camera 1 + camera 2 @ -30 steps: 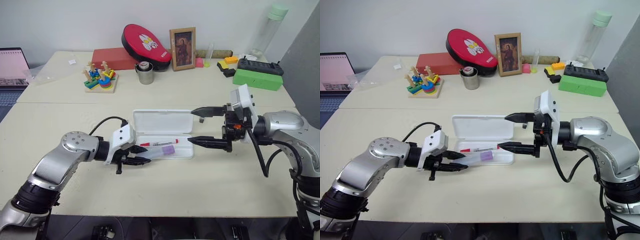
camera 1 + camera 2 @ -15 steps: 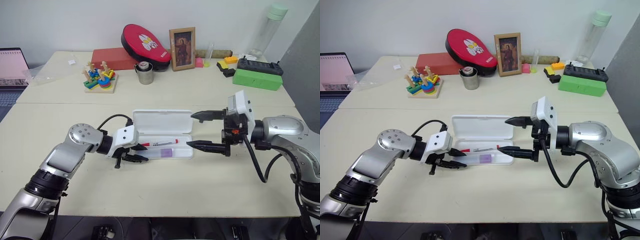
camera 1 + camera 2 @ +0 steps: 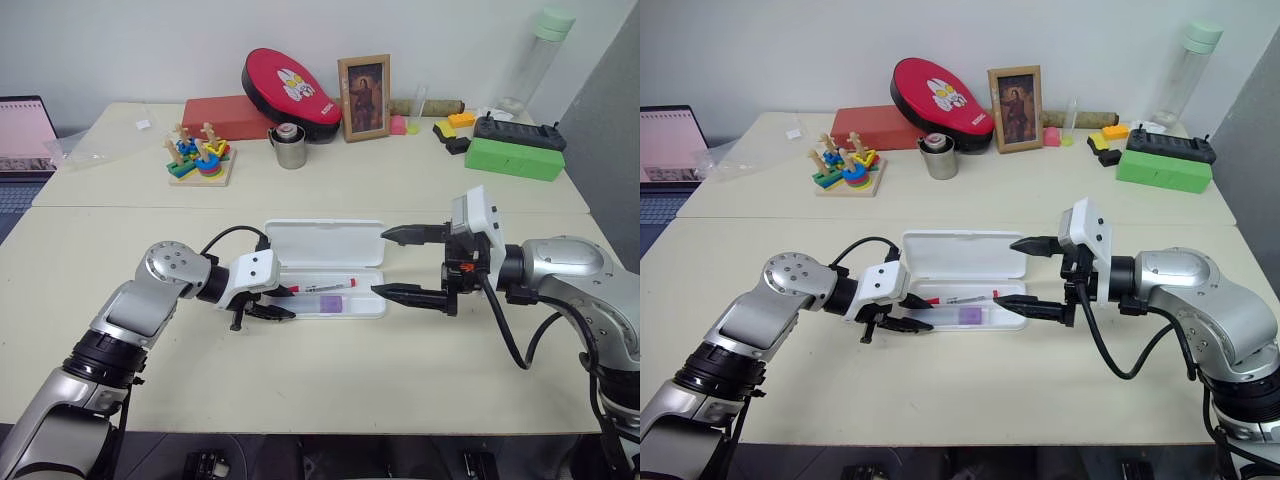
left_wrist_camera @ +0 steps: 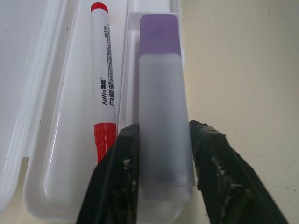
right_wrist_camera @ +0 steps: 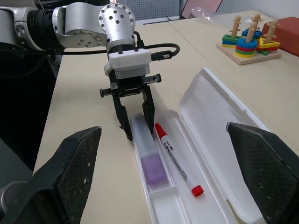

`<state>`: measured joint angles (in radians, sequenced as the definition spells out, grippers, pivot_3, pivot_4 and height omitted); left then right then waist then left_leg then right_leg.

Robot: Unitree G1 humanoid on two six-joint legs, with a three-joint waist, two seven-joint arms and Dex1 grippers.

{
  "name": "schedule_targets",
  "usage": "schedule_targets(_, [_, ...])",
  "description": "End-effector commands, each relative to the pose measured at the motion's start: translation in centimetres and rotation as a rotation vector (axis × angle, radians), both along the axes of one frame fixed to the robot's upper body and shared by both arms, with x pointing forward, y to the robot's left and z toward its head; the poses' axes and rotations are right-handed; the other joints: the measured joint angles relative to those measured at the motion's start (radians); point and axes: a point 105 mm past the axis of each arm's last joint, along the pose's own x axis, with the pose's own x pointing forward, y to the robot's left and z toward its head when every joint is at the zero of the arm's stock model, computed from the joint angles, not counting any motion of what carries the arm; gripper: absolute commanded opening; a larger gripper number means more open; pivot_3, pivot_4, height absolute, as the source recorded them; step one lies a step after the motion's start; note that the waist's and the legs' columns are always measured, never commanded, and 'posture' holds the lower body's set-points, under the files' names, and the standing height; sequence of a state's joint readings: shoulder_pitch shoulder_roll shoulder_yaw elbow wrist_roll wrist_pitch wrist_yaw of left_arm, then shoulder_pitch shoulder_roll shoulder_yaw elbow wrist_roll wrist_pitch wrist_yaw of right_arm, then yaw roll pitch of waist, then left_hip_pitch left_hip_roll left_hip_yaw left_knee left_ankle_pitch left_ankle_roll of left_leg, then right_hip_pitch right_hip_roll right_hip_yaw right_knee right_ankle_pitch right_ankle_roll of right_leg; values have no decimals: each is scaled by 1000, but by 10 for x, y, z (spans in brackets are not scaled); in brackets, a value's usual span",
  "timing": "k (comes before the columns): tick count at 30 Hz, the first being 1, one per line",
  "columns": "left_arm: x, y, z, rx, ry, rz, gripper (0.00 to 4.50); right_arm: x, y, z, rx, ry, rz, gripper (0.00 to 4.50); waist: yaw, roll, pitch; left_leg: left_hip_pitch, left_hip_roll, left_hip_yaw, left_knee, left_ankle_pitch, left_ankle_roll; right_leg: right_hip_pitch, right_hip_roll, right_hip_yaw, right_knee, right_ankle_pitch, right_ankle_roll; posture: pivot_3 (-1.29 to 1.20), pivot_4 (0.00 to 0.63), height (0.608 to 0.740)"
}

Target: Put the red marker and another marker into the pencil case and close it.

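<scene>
The white pencil case [image 3: 325, 243] lies open mid-table, its lid folded back. The red marker [image 3: 322, 287] lies along the tray, also seen as the red marker [image 4: 106, 84] in the left wrist view. The purple-capped highlighter [image 4: 161, 107] lies flat in the tray's front strip beside it. My left gripper [image 3: 290, 303] is at the case's left end, its fingers [image 4: 122, 158] slightly parted and close along the highlighter's sides. My right gripper [image 3: 380, 261] hovers wide open at the case's right end, holding nothing.
A green box [image 3: 515, 158] sits at the back right with a tall bottle [image 3: 540, 55] behind it. A metal cup [image 3: 291, 145], a wooden stacking toy [image 3: 202, 155] and a picture frame [image 3: 364, 97] stand behind the case. A laptop [image 3: 25, 135] is at far left.
My left gripper carried the highlighter forward and down from the case's front rim until it lay flat in the tray, and its fingers have eased apart. The right arm stayed put.
</scene>
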<state>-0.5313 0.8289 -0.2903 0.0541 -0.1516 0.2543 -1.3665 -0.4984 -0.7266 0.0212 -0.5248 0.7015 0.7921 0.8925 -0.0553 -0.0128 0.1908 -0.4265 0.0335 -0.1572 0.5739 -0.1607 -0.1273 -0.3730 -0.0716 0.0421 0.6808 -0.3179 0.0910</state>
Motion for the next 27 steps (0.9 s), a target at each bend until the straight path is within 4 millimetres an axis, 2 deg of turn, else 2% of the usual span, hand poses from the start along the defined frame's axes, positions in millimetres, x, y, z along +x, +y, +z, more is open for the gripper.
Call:
schedule_targets(1, [2, -1, 7, 1, -18, -9, 2586, -6, 3, 7, 11, -42, 23, 4500, 0, 0, 0, 0, 0, 0, 0, 0, 0, 0, 0, 0, 0, 0, 0, 0, 150, 740])
schedule_targets(5, [3, -3, 10, -16, -23, -3, 3355, -4, 2, 7, 15, -40, 17, 4500, 0, 0, 0, 0, 0, 0, 0, 0, 0, 0, 0, 0, 0, 0, 0, 0, 150, 740])
schedule_targets(7, [4, -7, 16, -54, -33, 2, 3599, 1, 0, 9, 32, -44, -10, 4500, 0, 0, 0, 0, 0, 0, 0, 0, 0, 0, 0, 0, 0, 0, 0, 0, 150, 740])
schedule_targets(9, [5, -14, 27, -127, -41, 12, 3965, 16, -8, 13, 67, -57, -94, 4500, 0, 0, 0, 0, 0, 0, 1, 0, 0, 0, 0, 0, 0, 0, 0, 0, 150, 740])
schedule_targets(12, [7, -26, 50, -290, -34, 42, 4454, 51, -25, 10, 65, -68, -306, 4500, 0, 0, 0, 0, 0, 0, 1, 0, 0, 0, 0, 0, 1, 0, 0, 0, 150, 740])
schedule_targets(17, [8, -42, 90, -531, -57, 98, 4454, 96, -52, -3, 77, -15, -612, 4500, -2, 0, 0, 0, 0, 0, 1, 0, 0, 0, 0, 0, 1, 0, 0, 0, 150, 740])
schedule_targets(22, [23, -44, 119, -691, -151, 232, 4454, 133, -85, -31, 52, 72, -946, 4500, -3, 0, 0, 0, 0, 0, 1, 0, 0, 0, 0, 0, 1, 0, 0, 0, 150, 740])
schedule_targets(25, [27, -47, 134, -789, -147, 263, 4454, 141, -79, -52, 48, 138, -992, 4500, -2, 0, 0, 0, 0, 0, 1, 0, 0, 0, 0, 0, 1, 0, 0, 0, 150, 740])
schedule_targets(27, [29, -51, 138, -803, -156, 268, 4454, 145, -73, -60, 59, 162, -1007, 4500, -3, 0, 0, 0, 0, 0, 1, 0, 0, 0, 0, 0, 1, 0, 0, 0, 150, 740])
